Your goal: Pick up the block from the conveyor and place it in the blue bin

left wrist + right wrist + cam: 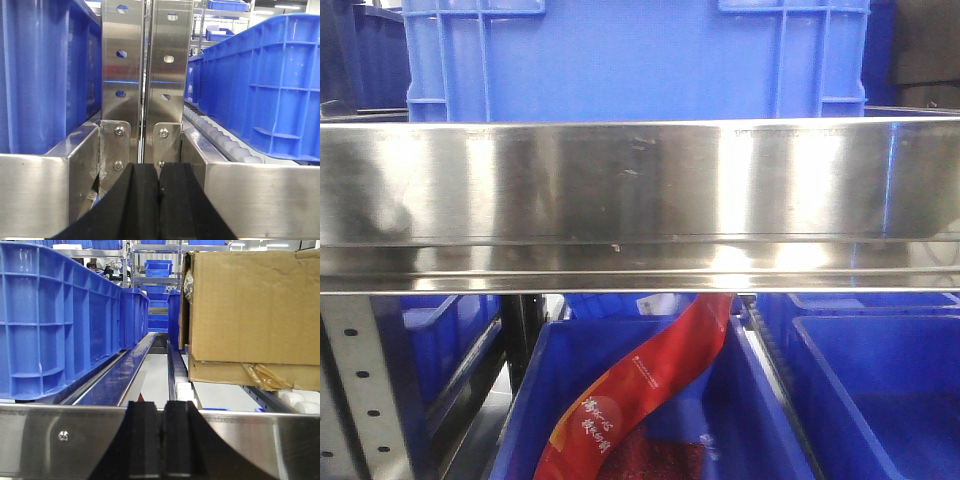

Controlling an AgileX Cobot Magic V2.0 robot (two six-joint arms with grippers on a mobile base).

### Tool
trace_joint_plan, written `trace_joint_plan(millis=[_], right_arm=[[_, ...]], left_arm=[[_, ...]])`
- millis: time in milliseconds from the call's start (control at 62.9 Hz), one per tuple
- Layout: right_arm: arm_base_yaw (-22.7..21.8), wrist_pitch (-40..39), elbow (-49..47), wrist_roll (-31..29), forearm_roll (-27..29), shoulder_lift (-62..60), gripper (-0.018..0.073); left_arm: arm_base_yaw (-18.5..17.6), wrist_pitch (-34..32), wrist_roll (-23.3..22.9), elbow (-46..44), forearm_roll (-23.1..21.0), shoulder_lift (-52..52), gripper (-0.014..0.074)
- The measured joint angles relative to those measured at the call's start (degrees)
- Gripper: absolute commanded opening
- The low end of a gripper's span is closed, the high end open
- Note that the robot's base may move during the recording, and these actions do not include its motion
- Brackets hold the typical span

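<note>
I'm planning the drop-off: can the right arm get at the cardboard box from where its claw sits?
Probably not directly. The right claw is shut, low behind a steel rail, while the cardboard box sits beyond it on white rollers; it would have to rise over the rail first.
</note>
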Motion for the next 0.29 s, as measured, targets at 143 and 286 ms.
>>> trace_joint_plan(millis=[143, 286], right_arm=[[0.0, 0.0, 0.0, 0.0, 0.0, 0.0, -0.0168], [0.0, 0.0, 0.0, 0.0, 0.0, 0.0, -0.0168]], left_arm=[[0.0, 0.0, 0.0, 0.0, 0.0, 0.0, -0.0111], [0.0, 0.0, 0.0, 0.0, 0.0, 0.0, -0.0111]])
